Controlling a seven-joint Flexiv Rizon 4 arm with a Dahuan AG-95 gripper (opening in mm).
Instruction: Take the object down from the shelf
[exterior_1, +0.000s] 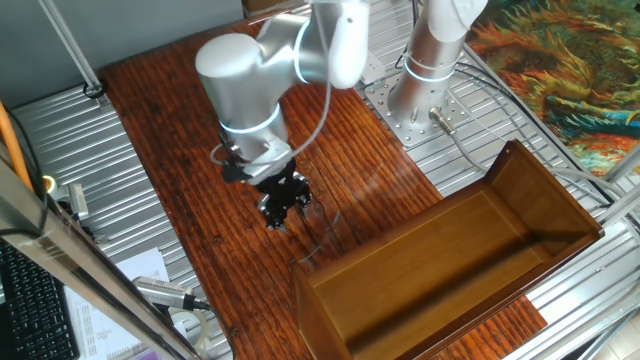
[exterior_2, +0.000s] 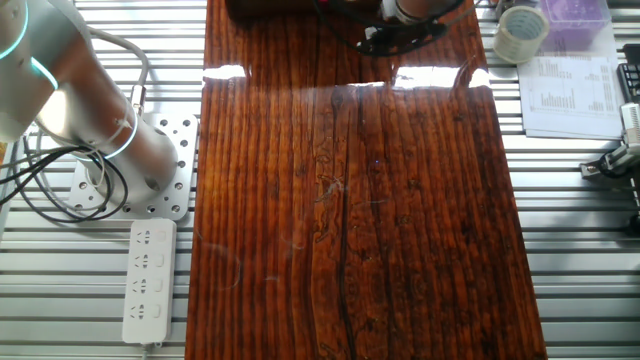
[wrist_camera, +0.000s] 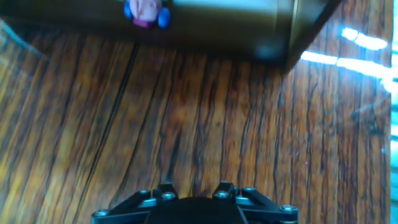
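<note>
— Pink and rounded, with blue bits at its sides: where does the object (wrist_camera: 147, 11) sit?

— At the top left of the hand view, against the dark wooden wall of the shelf (wrist_camera: 249, 25). In one fixed view the shelf (exterior_1: 470, 255) fills the lower right, an open brown box lying on the striped tabletop (exterior_1: 180, 140); the object cannot be made out there.

— And the gripper (exterior_1: 285, 210)?

— It hangs over the tabletop at centre left of that view, apart from the shelf. Its fingers are about half spread.

— The other fixed view?

— Mostly bare tabletop (exterior_2: 350, 200), with a tape roll (exterior_2: 522, 33) at the upper right.
</note>
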